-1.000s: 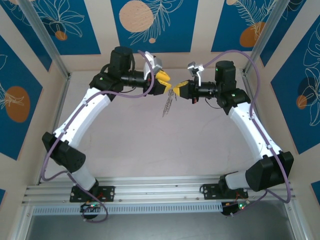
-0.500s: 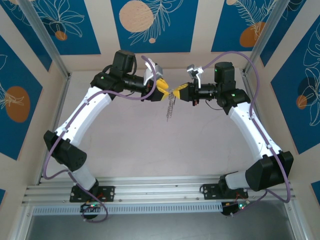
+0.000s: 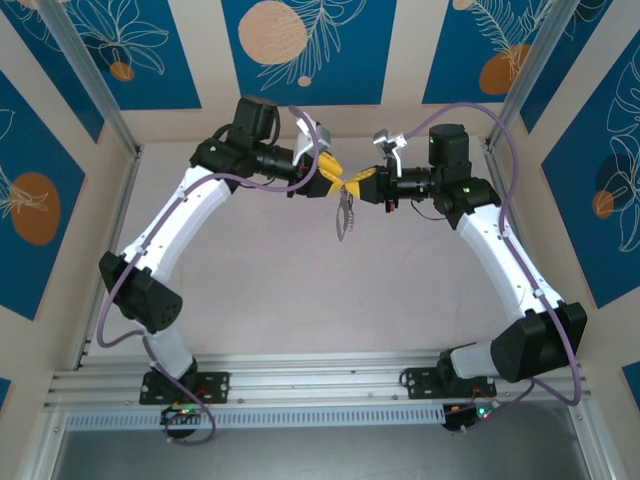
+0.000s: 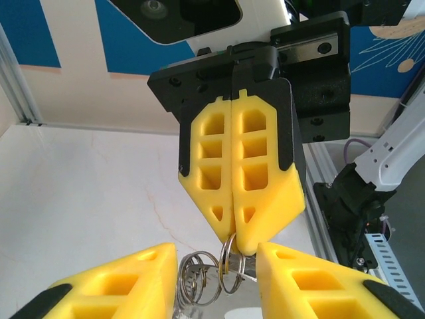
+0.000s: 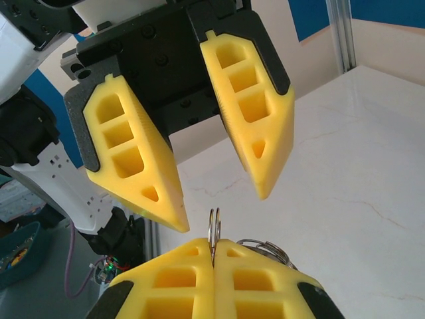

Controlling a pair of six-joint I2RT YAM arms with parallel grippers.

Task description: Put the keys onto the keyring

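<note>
Right gripper (image 4: 234, 239) was clamped tight on the keyring (image 5: 214, 226), tips pinching one wire loop edge-on. The rest of the ring's coils hung just below the tips, up in the air over the table (image 3: 300, 290), far-middle. Left gripper (image 5: 222, 209) faced it tip to tip, fingers part-way apart w/ one on either side of the pinched loop, gripping nothing. Couldn't tell if a finger brushed the wire. Keys too small to pick out in the dangling bunch.
</note>
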